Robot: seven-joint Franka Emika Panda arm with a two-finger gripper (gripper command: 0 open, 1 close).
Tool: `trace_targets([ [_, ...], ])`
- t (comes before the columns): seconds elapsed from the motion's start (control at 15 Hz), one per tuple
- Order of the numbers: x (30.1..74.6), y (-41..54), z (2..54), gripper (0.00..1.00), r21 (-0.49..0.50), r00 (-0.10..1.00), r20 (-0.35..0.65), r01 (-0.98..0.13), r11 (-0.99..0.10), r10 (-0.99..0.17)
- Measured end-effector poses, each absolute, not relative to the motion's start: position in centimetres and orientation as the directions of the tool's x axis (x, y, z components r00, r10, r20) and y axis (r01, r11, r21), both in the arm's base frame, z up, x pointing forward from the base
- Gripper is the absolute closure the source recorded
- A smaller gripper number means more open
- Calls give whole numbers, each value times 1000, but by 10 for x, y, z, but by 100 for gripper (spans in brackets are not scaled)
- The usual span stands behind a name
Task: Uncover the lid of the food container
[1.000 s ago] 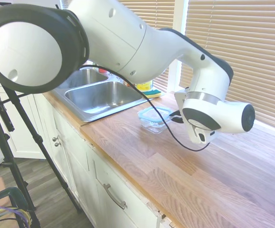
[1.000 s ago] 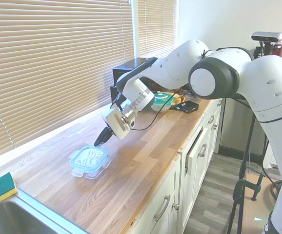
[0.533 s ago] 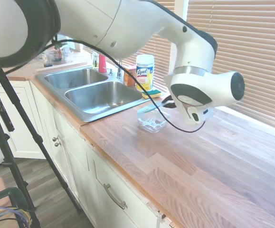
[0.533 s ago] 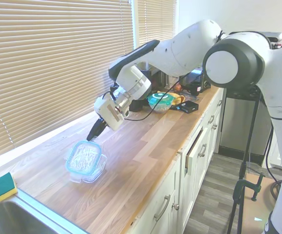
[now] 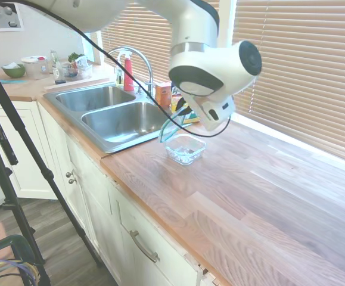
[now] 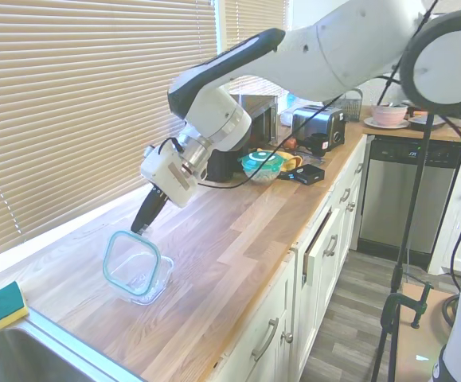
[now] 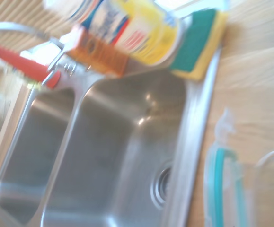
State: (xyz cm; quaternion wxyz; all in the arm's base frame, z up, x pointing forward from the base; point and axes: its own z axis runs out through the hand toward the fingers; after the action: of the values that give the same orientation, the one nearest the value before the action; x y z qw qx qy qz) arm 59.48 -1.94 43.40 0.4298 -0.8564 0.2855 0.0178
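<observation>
Lid [image 6: 131, 263] of clear plastic with a teal rim is held tilted on edge, lifted off the food container [image 6: 152, 280], pinched at its upper corner by the gripper [image 6: 143, 225], whose dark fingers are closed on it left of centre in the second exterior view. The open glass bowl is seen resting on the wooden countertop [image 5: 267, 196], just below the lid [image 5: 171, 125] near the middle of the first exterior view. Beyond it, toward the upper left, a double steel sink [image 5: 121, 119] is set. In the blurred wrist view, what appears to be a wipes canister [image 7: 137, 28] and a sponge [image 7: 198, 42] are shown beside the sink's rim.
</observation>
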Motion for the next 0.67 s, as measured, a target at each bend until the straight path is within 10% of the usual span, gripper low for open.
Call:
trace_targets([
  [0.67,535,15,447,100,-677,853,-262,-495,-545,-451],
])
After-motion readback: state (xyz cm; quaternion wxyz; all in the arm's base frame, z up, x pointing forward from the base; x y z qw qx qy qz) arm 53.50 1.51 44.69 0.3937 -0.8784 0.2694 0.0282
